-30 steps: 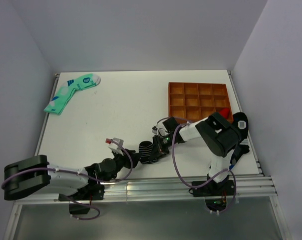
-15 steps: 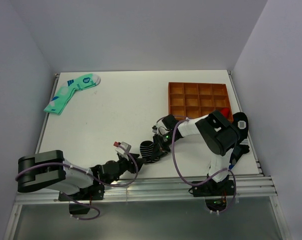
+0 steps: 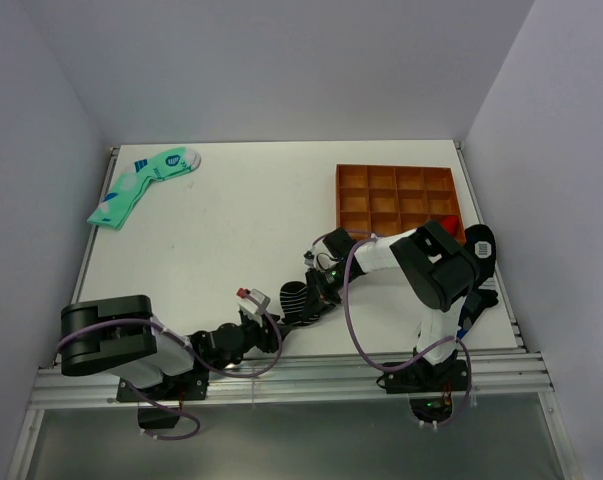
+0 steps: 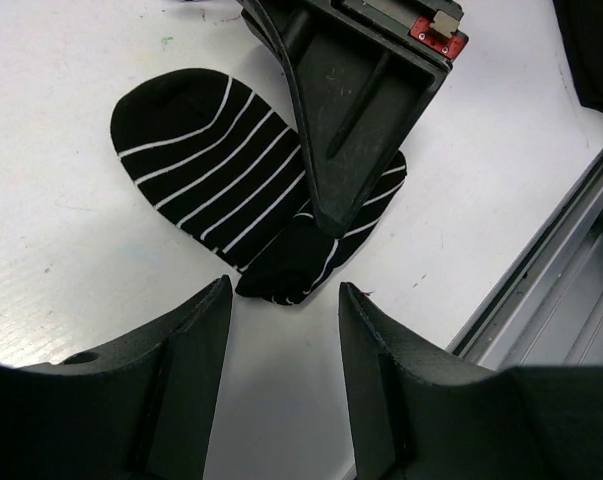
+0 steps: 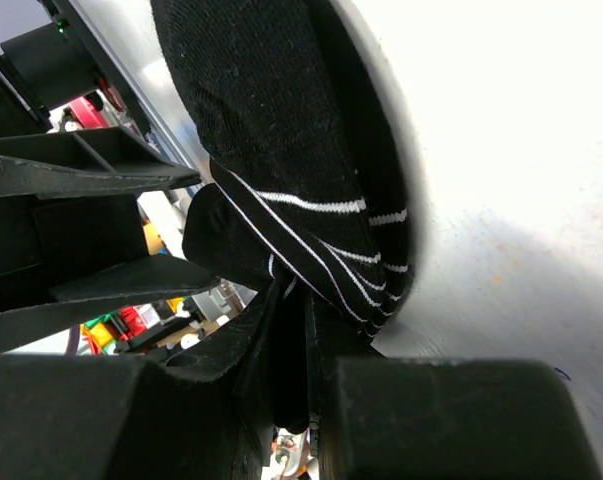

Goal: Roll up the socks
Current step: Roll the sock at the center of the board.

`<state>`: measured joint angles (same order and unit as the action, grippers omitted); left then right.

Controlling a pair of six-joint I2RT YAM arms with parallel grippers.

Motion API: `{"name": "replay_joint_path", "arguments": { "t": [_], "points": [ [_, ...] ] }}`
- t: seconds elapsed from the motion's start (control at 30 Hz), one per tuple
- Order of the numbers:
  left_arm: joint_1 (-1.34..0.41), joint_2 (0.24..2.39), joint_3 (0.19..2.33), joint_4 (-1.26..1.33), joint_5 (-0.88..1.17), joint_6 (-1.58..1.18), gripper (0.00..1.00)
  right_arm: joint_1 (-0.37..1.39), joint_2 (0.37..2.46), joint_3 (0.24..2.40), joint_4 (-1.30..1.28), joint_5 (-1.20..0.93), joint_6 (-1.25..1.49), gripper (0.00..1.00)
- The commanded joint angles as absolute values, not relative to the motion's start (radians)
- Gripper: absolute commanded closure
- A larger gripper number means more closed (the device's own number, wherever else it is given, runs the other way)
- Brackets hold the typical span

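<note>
The black socks (image 3: 293, 297) with thin white stripes lie on the white table near the front edge, with the near end folded into a small lump (image 4: 286, 270). My right gripper (image 3: 309, 296) is shut on that folded end; its fingers pinch the fabric in the right wrist view (image 5: 296, 330), with the socks (image 5: 271, 140) hanging ahead of them. My left gripper (image 3: 271, 322) is open and empty, low over the table just short of the socks. In the left wrist view its fingers (image 4: 196, 340) flank the folded end, and the right gripper's body (image 4: 356, 110) lies over the socks (image 4: 196, 160).
An orange compartment tray (image 3: 396, 200) stands at the back right with a red thing (image 3: 448, 222) in one cell. Mint-green socks (image 3: 141, 185) lie at the back left. The aluminium rail (image 3: 321, 365) runs along the table's front edge, close to the socks (image 4: 571, 260).
My left arm has swung right and forward, bringing its open gripper up to the socks' folded end. The right gripper has stayed shut on the socks, barely moving.
</note>
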<state>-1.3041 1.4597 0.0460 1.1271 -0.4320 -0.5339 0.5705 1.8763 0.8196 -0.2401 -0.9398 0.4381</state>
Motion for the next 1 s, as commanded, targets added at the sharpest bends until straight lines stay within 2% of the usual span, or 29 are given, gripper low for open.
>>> {"name": "replay_joint_path", "arguments": {
  "t": [0.0, 0.53, 0.77, 0.97],
  "points": [
    [-1.312, 1.476, 0.066, 1.224, -0.41, -0.503, 0.48, 0.558, 1.914, 0.805, -0.327, -0.749, 0.41, 0.86],
    [-1.318, 1.506, 0.104, 1.212, -0.416, -0.483, 0.49, 0.558, 1.908, 0.793, -0.314, -0.749, 0.411, 0.87],
    [-1.318, 1.376, 0.078, 1.168, -0.451, -0.483, 0.47, 0.558, 1.902, 0.795, -0.325, -0.742, 0.405, 0.87],
    [-1.269, 1.341, 0.12, 1.086, -0.342, -0.495, 0.44, 0.558, 1.902, 0.799, -0.334, -0.733, 0.405, 0.87]
  ]
}}
